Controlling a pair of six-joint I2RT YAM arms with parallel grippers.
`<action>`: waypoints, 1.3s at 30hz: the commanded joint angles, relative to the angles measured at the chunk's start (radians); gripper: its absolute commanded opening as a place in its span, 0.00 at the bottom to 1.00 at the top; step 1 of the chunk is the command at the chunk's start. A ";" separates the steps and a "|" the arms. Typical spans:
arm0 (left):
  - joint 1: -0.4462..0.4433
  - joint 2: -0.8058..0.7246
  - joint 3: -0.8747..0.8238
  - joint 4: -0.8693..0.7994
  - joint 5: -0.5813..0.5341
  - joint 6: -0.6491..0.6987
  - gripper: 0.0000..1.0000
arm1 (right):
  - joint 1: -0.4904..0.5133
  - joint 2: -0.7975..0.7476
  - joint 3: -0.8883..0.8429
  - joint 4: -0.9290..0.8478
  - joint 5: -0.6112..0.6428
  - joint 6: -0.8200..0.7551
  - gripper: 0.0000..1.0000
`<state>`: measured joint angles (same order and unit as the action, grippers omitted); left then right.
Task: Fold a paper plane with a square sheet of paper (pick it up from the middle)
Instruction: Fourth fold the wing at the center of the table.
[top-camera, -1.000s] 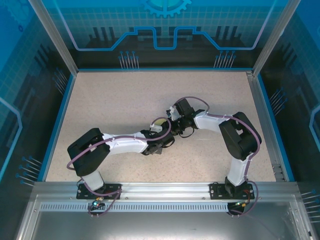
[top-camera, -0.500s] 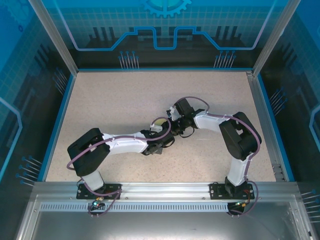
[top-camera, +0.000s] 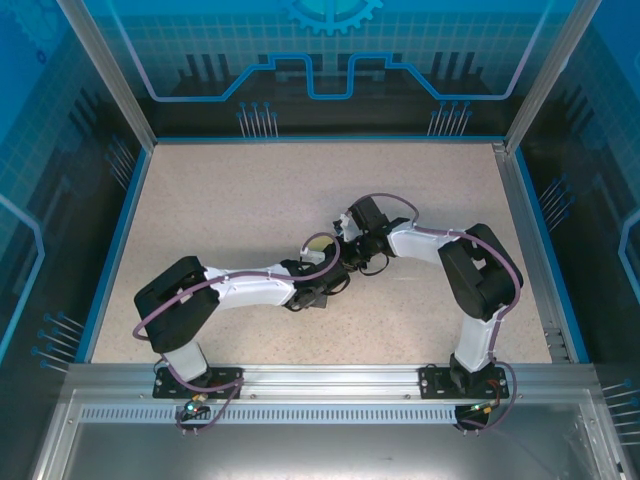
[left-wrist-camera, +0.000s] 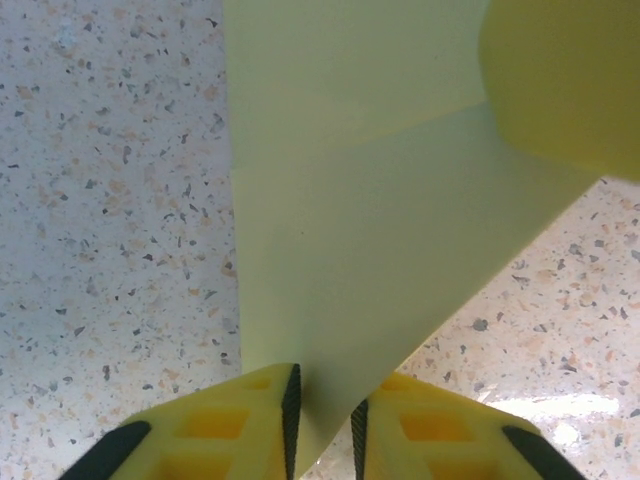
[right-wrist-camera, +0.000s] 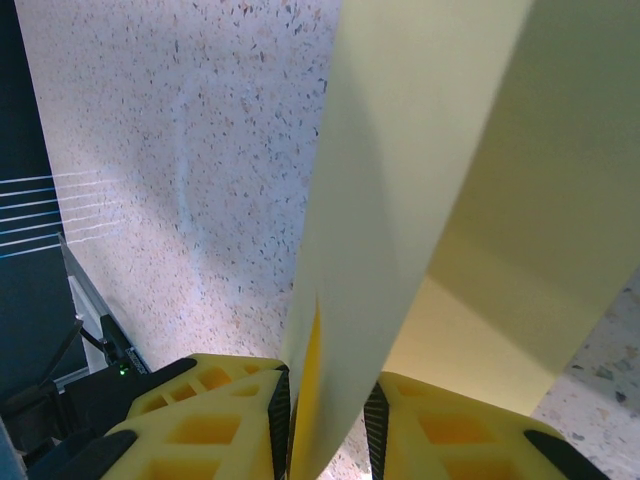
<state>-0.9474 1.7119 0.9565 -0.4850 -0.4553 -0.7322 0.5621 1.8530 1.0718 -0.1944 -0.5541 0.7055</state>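
Both arms meet over the middle of the counter (top-camera: 220, 200), and the yellow sheet of paper (left-wrist-camera: 350, 250) rests beneath the two wrists, on the speckled surface. The left pincer (left-wrist-camera: 323, 420) is still closing on the sheet's narrow lower end, and from its pads the paper fans out wider, with a fold edge running across it. The right pincer (right-wrist-camera: 325, 425) is part open around a doubled part, layers lying one over another and rising straight out of its jaws. Why two pincers? Thin paper flops, so my read is that one pincer will anchor while the other lines up a flap, keeping the layers flat against each other. It looks mid-fold, not a finished dart yet. A blurred yellow shape sits at the upper right of the left wrist view; I cannot tell whether it is paper or a finger.
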 joint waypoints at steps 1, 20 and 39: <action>-0.009 -0.024 0.001 0.006 0.011 -0.013 0.22 | -0.002 0.009 0.022 -0.008 -0.010 -0.014 0.29; 0.060 -0.101 -0.073 0.093 0.109 0.024 0.03 | -0.005 -0.006 0.039 -0.053 0.003 -0.039 0.32; 0.301 -0.216 -0.326 0.455 0.579 0.054 0.01 | -0.026 -0.146 0.009 -0.041 -0.046 -0.076 0.49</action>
<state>-0.6682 1.5154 0.6575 -0.0929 0.0269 -0.6968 0.5076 1.6909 1.0866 -0.2394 -0.5568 0.6449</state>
